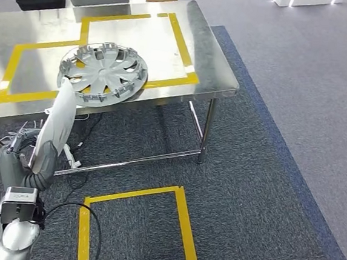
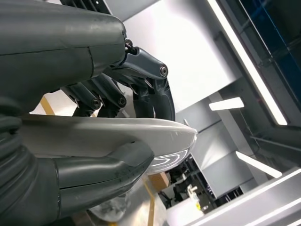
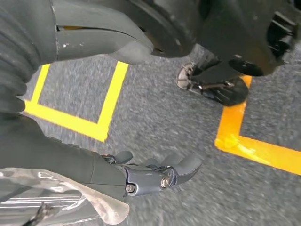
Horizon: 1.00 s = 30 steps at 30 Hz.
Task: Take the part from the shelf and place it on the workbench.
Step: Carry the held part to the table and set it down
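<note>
The left robot hand [image 1: 25, 153] pinches a white part [image 1: 59, 120], its lower end hidden; the right robot hand [image 3: 149, 176] hangs spread over carpet [image 3: 156, 117].

Head view bright, evenly lit from overhead, mostly sharp. Soft glare across steel workbench [image 1: 205, 60] top; faint shadow beneath on grey carpet [image 1: 258, 192]. Left wrist view high-contrast: ceiling light strips [image 2: 248, 61] blown out at right, dark left hand [image 2: 106, 94] close and soft. Right wrist view motion-blurred, yellow floor tape [image 3: 106, 108] smeared, lower left hazy.
</note>
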### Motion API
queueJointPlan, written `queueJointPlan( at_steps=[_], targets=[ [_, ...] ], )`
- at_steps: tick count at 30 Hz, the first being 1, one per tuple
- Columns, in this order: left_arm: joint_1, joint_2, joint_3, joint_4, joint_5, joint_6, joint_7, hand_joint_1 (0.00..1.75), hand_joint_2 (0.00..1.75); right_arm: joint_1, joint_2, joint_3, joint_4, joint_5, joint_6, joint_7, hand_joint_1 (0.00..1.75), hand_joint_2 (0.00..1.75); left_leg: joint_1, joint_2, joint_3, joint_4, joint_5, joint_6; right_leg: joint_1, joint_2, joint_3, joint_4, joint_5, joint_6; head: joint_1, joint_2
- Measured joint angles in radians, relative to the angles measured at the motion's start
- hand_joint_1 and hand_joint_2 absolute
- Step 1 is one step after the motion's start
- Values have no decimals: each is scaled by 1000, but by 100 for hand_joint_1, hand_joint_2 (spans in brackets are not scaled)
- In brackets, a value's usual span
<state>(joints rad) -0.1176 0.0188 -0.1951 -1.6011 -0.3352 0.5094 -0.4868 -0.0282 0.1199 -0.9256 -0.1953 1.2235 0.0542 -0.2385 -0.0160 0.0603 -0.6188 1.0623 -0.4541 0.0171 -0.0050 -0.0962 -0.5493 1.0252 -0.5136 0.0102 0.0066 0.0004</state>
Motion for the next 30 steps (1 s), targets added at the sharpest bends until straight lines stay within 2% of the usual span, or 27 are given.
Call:
queueJointPlan(
  at_steps=[1, 2, 3, 4, 5, 6, 7, 8, 9, 10, 11, 12, 13, 14, 15, 16, 18, 19, 21, 23, 24, 25, 26, 27, 29, 30],
  targets=[
    [-1, 0, 0, 0, 0, 0, 0, 175, 175, -1, 1, 0, 0, 0, 0, 0, 0, 175, -5, 12, 11, -24, 0, 6, 3, -12, 3, -1, -3, 4, 1, 0],
    [-2, 0, 0, -1, 0, 0, 0, 175, 175, -2, 1, 0, 0, 0, 0, 0, 0, 175, -8, 9, 12, -30, -4, 8, 5, -25, 6, -2, -6, 9, 1, 0],
    [-1, 1, 0, -1, 0, 0, 0, 175, 175, -5, 1, 0, 0, 0, 0, -1, 0, 175, -7, -5, 12, -32, -2, 12, 5, -36, 10, -5, -8, 13, 2, 0],
    [0, 2, 0, -2, 0, 0, 0, 175, 175, -7, 1, 0, 0, 0, 0, -1, 0, 175, -4, -17, 14, -38, 1, 15, 4, -30, 12, -3, -13, 18, 3, 0],
    [0, 3, 1, -2, 0, 0, 0, 175, 175, -9, 1, 0, 0, 0, 0, -1, 0, 175, 1, -29, 16, -43, 4, 20, 2, -8, 7, 12, -26, 23, 4, 0],
    [-1, 3, 1, -2, 0, -1, 0, 175, 175, -9, 1, 0, 0, 0, 0, -1, 0, 175, 6, -40, 19, -48, 7, 24, 0, 23, -9, 47, -48, 28, 6, 0],
    [-2, 2, 2, -2, 0, -1, 0, 175, 175, -8, 1, 0, 0, 0, 0, -2, 0, 175, 9, -50, 20, -50, 8, 26, -4, 59, -38, 104, -77, 31, 8, 0],
    [-2, 2, 2, -3, 0, -1, -1, 175, 175, -6, 1, 0, 0, 0, 0, -2, 0, 175, 11, -63, 20, -50, 9, 28, -6, 81, -75, 174, -107, 34, 10, 0],
    [-2, 1, 2, -3, 0, -2, -1, 175, 175, -4, 1, 0, 0, 0, 0, -2, 0, 175, 11, -76, 20, -50, 9, 29, -7, 90, -110, 238, -127, 37, 11, 0],
    [-1, 0, 2, -3, 0, -3, -1, 175, 175, -2, 1, 0, 0, 0, 0, -2, 0, 175, 12, -90, 21, -49, 8, 29, -7, 94, -136, 276, -130, 40, 11, 0],
    [-1, 0, 2, -3, 0, -4, -1, 175, 175, -2, 1, 0, 0, 1, 0, -2, 0, 175, 13, -105, 22, -49, 7, 29, -8, 95, -144, 276, -112, 41, 11, 0],
    [0, 0, 2, -3, 0, -5, -1, 175, 175, -1, 1, 0, 0, 1, 0, -2, 0, 175, 14, -118, 23, -47, 6, 27, -9, 98, -131, 233, -75, 42, 11, 0],
    [-1, 0, 1, -3, 0, -6, -1, 175, 175, -2, 1, 0, 0, 1, -2, -1, 0, 175, 15, -129, 24, -45, 4, 24, -11, 104, -105, 164, -31, 43, 12, 0],
    [-1, 0, 1, -3, 0, -7, -1, 175, 175, -2, 1, 0, 0, -2, -4, 2, 0, 175, 15, -139, 24, -40, 0, 19, -12, 112, -78, 96, 1, 44, 14, 0],
    [-1, 0, 0, -3, 0, -7, 0, 175, 175, -5, 2, 0, 1, -6, -8, 8, 0, 175, 14, -147, 21, -35, -3, 14, -14, 121, -55, 44, 20, 41, 14, 0],
    [-1, 0, 0, -3, 0, -8, 0, 175, 175, -7, 2, -1, 1, -11, -13, 15, 0, 175, 13, -153, 18, -31, -5, 9, -15, 127, -42, 16, 24, 37, 15, 0],
    [1, 2, 0, -3, 0, -10, 0, 175, 175, -10, 3, -4, 1, -17, -23, 30, 0, 175, 13, -162, 14, -30, -4, -1, -14, 129, -34, 9, 20, 24, 14, 0],
    [2, 4, -1, -3, 0, -14, 0, 175, 175, -11, 4, -5, 1, -17, -27, 33, 0, 175, 13, -158, 14, -28, -7, -5, -14, 126, -32, 7, 22, 18, 14, 0],
    [0, 8, -2, -4, 4, -30, 0, 175, 175, -11, 7, -6, 1, -15, -36, 34, 0, 175, 13, -126, -1, 13, -34, -15, -17, 118, -27, 4, 22, 4, 9, 0],
    [-1, 15, -4, -5, 21, -58, 0, 175, 175, -9, 9, -6, 0, -13, -41, 31, 0, 175, 14, -87, -56, 130, -90, -25, -16, 110, -23, 4, 16, -5, 4, 0],
    [0, 18, -4, -5, 34, -72, -1, 175, 175, -7, 9, -6, 0, -11, -43, 29, 0, 175, 16, -79, -89, 197, -113, -28, -15, 105, -21, 4, 11, -7, 4, 0],
    [2, 22, -3, -5, 47, -83, -3, 175, 175, -5, 9, -6, 0, -11, -45, 27, 0, 175, 17, -75, -114, 243, -122, -28, -15, 101, -18, 4, 5, -8, 4, 0],
    [5, 25, -2, -6, 57, -90, -5, 175, 175, -3, 9, -6, 0, -10, -47, 25, 0, 175, 17, -74, -121, 254, -112, -27, -14, 97, -13, 4, 0, -7, 3, 0],
    [8, 27, 1, -7, 66, -95, -6, 175, 175, -2, 9, -6, 0, -10, -49, 24, 0, 175, 17, -73, -110, 226, -84, -23, -13, 93, -6, 3, -5, -6, 3, 0],
    [9, 30, 8, -14, 74, -100, -8, 175, 175, -2, 11, -6, 0, -10, -51, 23, 0, 175, 11, -67, -47, 98, -16, -8, -11, 86, 10, 2, -16, -3, 4, 0],
    [8, 31, 11, -17, 78, -102, -9, 175, 175, -3, 13, -6, 0, -10, -52, 23, 0, 175, 7, -61, -16, 36, -2, 1, -10, 82, 16, 0, -22, 2, 3, 0]
  ],
)
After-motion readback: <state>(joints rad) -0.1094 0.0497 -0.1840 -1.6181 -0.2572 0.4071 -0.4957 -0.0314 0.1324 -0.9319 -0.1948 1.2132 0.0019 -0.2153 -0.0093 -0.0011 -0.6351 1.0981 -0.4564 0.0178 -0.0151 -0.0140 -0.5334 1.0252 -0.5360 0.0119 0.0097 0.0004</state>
